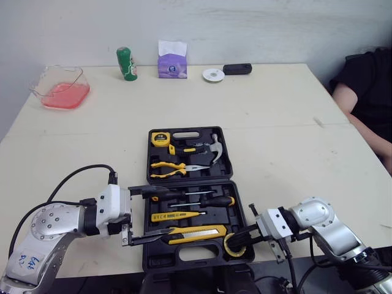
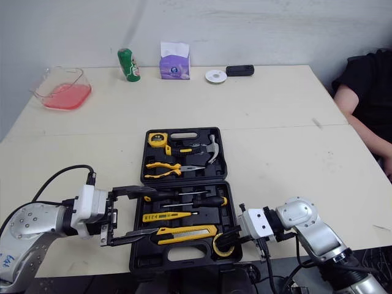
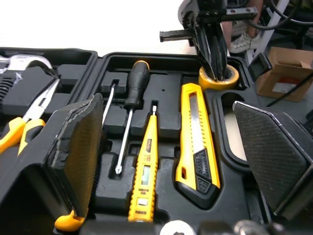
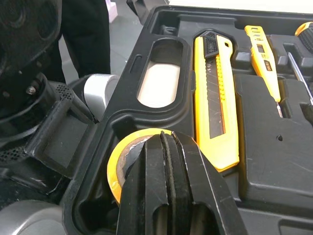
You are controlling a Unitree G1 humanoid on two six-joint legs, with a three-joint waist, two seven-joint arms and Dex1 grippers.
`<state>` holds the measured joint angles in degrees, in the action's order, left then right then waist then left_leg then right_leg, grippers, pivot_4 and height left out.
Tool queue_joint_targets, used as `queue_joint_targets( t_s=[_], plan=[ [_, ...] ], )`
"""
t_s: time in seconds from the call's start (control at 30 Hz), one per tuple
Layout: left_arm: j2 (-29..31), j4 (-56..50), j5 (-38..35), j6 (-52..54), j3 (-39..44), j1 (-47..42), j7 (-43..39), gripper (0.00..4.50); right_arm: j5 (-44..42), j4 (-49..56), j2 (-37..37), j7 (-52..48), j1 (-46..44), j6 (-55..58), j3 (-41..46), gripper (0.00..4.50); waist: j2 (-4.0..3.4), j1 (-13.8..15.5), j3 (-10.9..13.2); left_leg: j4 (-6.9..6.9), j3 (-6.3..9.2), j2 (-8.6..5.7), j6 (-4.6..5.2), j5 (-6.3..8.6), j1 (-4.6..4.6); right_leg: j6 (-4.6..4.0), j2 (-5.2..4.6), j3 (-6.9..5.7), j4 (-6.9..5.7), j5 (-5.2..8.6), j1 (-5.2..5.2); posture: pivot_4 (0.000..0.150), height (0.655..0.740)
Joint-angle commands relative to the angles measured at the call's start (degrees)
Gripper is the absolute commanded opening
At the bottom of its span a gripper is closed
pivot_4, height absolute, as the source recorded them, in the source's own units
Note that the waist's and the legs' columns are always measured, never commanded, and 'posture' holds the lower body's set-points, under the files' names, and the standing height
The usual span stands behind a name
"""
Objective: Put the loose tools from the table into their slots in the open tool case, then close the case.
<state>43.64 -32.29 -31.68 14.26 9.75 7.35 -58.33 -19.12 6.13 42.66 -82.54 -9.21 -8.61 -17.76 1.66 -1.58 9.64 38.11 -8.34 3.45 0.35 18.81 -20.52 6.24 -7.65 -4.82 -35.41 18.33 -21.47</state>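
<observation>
The black tool case (image 1: 184,260) lies open on the table near me. Its far half holds a tape measure (image 1: 160,138), a hammer (image 1: 214,149) and pliers (image 1: 168,166). In the near half lie a black-handled screwdriver (image 1: 217,201), a yellow tester (image 3: 142,181) and a yellow utility knife (image 3: 195,147). My left gripper (image 1: 160,213) stands open over the near half's left side, holding nothing. A yellow tape roll (image 1: 228,248) sits in the near right corner. My right gripper (image 1: 236,239) is shut, its tips inside the roll's hole (image 4: 122,161).
At the table's far side stand a clear dish of red stuff (image 1: 61,92), a green can (image 1: 127,64), a purple tissue pack (image 1: 172,61), a white disc (image 1: 214,75) and a black device (image 1: 237,68). A person in black (image 1: 367,98) sits at the right edge.
</observation>
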Motion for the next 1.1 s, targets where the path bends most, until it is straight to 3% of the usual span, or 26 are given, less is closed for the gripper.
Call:
queue_joint_targets(
  t_s=[0.03, 0.1, 0.23, 0.47, 0.87, 0.97, 1.1],
  plan=[
    [-0.19, 0.00, -0.74, -0.11, 1.10, -0.08, 0.54, 4.50, 4.30, -5.27, 0.21, 2.74, 0.70, 1.79, -0.06, 0.04, 0.01, -0.04, -0.02, 0.00, 0.00, 0.06, -0.06, 0.02, 0.00, -0.06, 0.04, 0.02, 0.00, -0.01, 0.00, 0.150, 0.7400],
    [-0.21, 0.28, -0.72, -0.23, 1.20, -0.02, 0.60, 4.50, 2.98, -4.32, 0.19, 2.36, 0.70, 2.73, 0.35, 0.04, -0.01, -0.01, -0.01, 0.00, -0.02, 0.13, -0.08, 0.00, 0.02, -0.15, 0.11, 0.06, -0.02, 0.01, -0.02, 0.150, 0.7400],
    [-0.09, 2.17, -0.84, -0.69, 3.20, -0.35, 1.03, 4.50, -9.26, 5.08, 2.13, 3.60, 0.68, 13.87, 6.69, 0.04, -0.25, 0.09, 0.14, -0.01, -0.01, 0.17, -0.08, 0.00, -0.02, -0.22, 0.10, 0.28, -0.05, 0.03, -0.09, 0.150, 0.7400],
    [-1.65, 5.19, -2.28, -0.57, 8.27, 0.55, 2.87, 4.50, -14.82, 11.10, 5.48, 7.69, -3.16, 23.49, 15.03, 0.04, -0.77, -0.02, 0.46, 0.00, -0.11, 0.16, -0.10, -0.05, -0.76, -0.25, 0.15, 0.28, -0.22, 0.04, -0.92, 0.150, 0.7400],
    [-3.94, 17.04, 0.91, -4.33, 16.16, 4.66, 4.45, 4.50, -4.79, -5.98, 4.84, 6.80, -10.65, 17.85, 15.38, 0.04, -0.81, -0.01, 0.49, 0.04, -0.30, 0.01, 0.07, -0.09, -0.82, -0.18, 0.25, -0.05, -0.27, 0.01, -1.05, 0.150, 0.7400],
    [-4.40, 17.13, 3.25, -2.13, 15.28, 3.77, 9.48, 3.69, -1.61, -10.44, 4.46, 7.09, -13.28, 18.14, 13.76, 0.00, -0.80, -0.05, 0.49, 0.04, -0.30, 0.06, 0.06, -0.10, -0.82, -0.18, 0.23, -0.06, -0.27, 0.01, -1.06, 0.150, 0.7400],
    [-5.17, 15.67, 6.11, 2.47, 10.49, 2.01, 14.18, 1.79, 3.75, -15.94, 3.51, 6.76, -15.78, 14.33, 10.37, 0.00, -0.82, 0.03, 0.50, 0.04, -0.30, 0.08, 0.03, -0.11, -0.82, -0.18, 0.20, -0.06, -0.33, 0.01, -1.07, 0.150, 0.7400]
  ],
)
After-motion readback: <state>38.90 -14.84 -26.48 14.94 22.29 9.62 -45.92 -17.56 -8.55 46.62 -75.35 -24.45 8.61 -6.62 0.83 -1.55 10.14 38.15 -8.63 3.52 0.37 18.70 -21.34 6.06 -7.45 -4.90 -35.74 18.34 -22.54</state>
